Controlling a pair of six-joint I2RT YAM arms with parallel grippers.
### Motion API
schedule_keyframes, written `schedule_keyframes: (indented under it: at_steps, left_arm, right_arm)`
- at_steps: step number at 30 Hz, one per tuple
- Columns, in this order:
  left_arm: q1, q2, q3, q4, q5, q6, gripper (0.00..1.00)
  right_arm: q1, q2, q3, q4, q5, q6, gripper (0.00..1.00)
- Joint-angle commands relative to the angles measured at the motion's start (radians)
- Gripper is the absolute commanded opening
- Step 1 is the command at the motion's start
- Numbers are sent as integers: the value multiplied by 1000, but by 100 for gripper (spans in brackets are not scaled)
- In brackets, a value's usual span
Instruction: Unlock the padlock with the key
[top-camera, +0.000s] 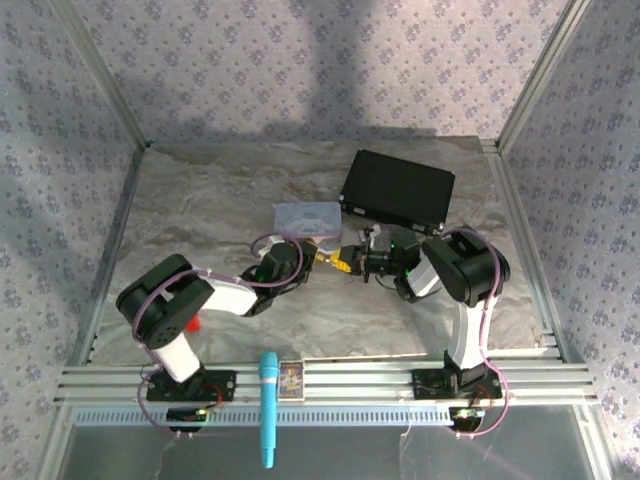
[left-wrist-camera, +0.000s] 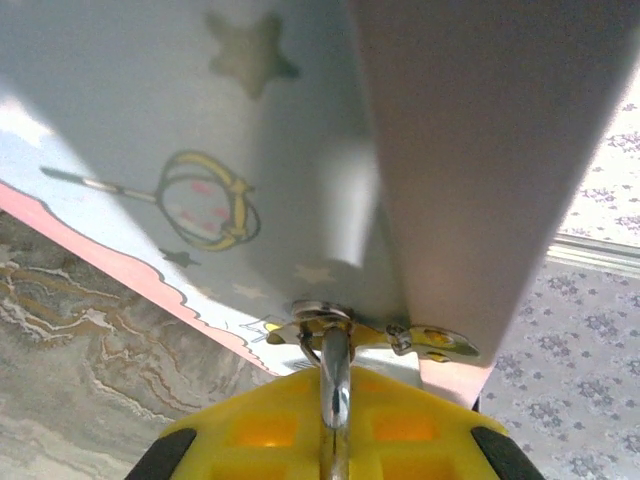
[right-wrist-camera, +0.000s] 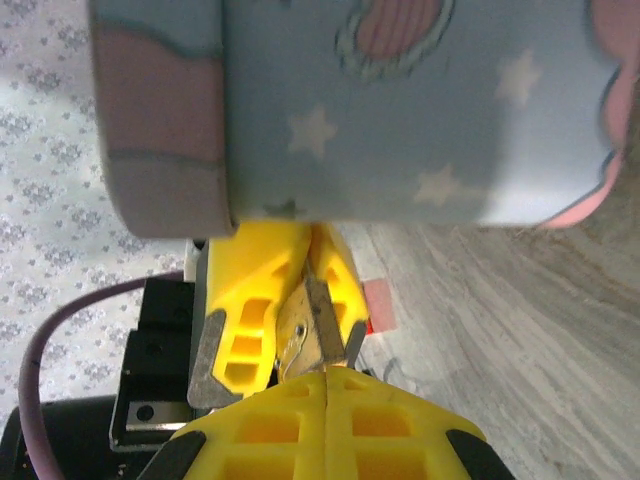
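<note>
In the top view my two grippers meet tip to tip in front of the tin, the left gripper and the right gripper. The right wrist view shows the left arm's yellow fingers clamped on the small brass padlock. My right gripper is shut directly below it, touching its lower end; the key blade is hidden between the fingers. In the left wrist view my left gripper is shut around the silver shackle, with a key ring and a brass key just beyond.
The pale lavender tin lies just behind the grippers, a black case farther back right. A small red block sits by the left arm's base. A teal tool rests on the front rail.
</note>
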Motion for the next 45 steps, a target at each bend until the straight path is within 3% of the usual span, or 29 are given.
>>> schedule_keyframes:
  at_steps: [1,6,12,17,21,26,32,34,38,43,45]
  left_arm:
    - [-60,-32,16,214,155,-34,0]
    - [-61,-58,33,160,157,-18,0]
    - [-53,-62,42,36,122,-29,0]
    - [-49,-126,65,-245,37,67,0]
    - [-42,-179,157,-579,-44,199,2]
    - [1,-134,170,-566,33,248,4]
    - [-17,-48,199,-552,77,247,8]
    - [-18,-30,211,-582,67,259,9]
    - [-10,-4,209,-575,66,290,14]
    - [-11,15,215,-599,71,301,16]
    - [-17,-3,199,-637,30,290,22]
  right_arm:
    - [-13,33,10,5,80,13,0]
    - [-7,14,29,-6,61,3,0]
    - [33,-51,-43,-24,122,-33,0]
    - [7,-77,-103,-84,131,-97,0]
    - [11,-171,-99,-346,161,-270,0]
    - [35,-363,-50,-821,298,-539,0]
    - [65,-497,31,-1210,472,-789,0]
    - [87,-500,47,-1255,495,-839,5]
    - [170,-472,103,-1329,568,-924,27]
    - [251,-452,131,-1322,650,-920,30]
    - [276,-428,153,-1333,674,-925,32]
